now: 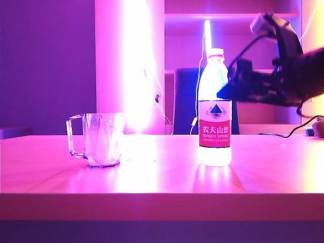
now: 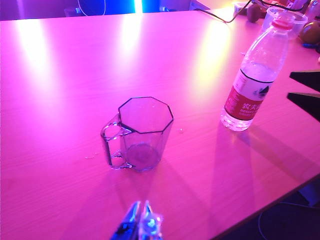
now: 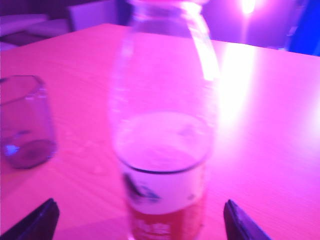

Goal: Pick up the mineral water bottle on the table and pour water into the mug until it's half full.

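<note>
Mineral water bottle (image 1: pixel 215 116): upright, cap off, right of centre on the table (image 1: pixel 152 177), partly filled with water (image 3: pixel 160 145). Mug (image 1: pixel 98 139): upright, well apart to the bottle's left, handle pointing left. Right gripper (image 3: pixel 140 220): level beside the bottle's upper body, jaws spread wide, one either side, not touching. Left gripper (image 2: pixel 140 222): hangs near the mug at the table's near edge, fingers together.

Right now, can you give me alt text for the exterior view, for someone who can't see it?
An uncapped mineral water bottle stands upright on a table under magenta light, with the right gripper, jaws open, reaching in beside its upper part. An empty clear mug stands apart to the left, handle pointing away from the bottle.
</note>
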Controlling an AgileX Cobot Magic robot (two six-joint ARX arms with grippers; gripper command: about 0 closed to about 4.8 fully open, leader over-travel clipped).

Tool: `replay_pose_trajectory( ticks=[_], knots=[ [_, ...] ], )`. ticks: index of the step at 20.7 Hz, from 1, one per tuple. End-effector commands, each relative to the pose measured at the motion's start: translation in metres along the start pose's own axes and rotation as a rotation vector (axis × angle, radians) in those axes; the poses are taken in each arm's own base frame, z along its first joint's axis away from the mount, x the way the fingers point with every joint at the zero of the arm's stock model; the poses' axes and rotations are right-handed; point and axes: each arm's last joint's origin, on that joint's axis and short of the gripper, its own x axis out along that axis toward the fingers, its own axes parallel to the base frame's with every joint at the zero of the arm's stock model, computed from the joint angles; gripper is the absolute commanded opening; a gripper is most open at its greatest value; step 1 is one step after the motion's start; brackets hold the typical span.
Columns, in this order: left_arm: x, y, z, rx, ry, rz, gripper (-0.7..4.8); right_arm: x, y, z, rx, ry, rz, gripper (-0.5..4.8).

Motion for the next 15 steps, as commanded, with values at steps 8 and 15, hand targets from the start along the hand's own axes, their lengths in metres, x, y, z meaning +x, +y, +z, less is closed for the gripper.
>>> replay_pose_trajectory(
  ticks=[8, 15],
  knots=[
    [0.0, 0.0, 0.001, 0.011, -0.012, -0.003, -0.05, 0.038, -0.009, -0.035, -0.015, -0.045, -0.014, 4.79],
    [0.0, 0.0, 0.001, 0.01, -0.011, -0.003, -0.05, 0.069, -0.016, -0.038, -0.017, -0.053, 0.025, 4.79]
  ],
)
